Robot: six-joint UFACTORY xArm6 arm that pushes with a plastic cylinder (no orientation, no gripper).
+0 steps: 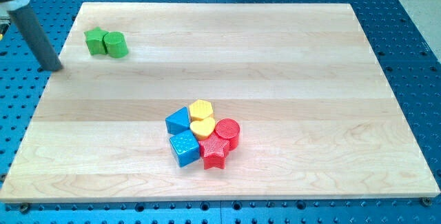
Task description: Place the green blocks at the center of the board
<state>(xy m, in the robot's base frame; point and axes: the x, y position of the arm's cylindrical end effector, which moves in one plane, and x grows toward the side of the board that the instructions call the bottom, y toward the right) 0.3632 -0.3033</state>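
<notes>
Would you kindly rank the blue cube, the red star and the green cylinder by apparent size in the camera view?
1. blue cube
2. red star, nearly alike
3. green cylinder, though it sits farther from the camera

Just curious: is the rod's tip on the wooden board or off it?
Off: my tip sits just past the board's left edge, over the blue table.
</notes>
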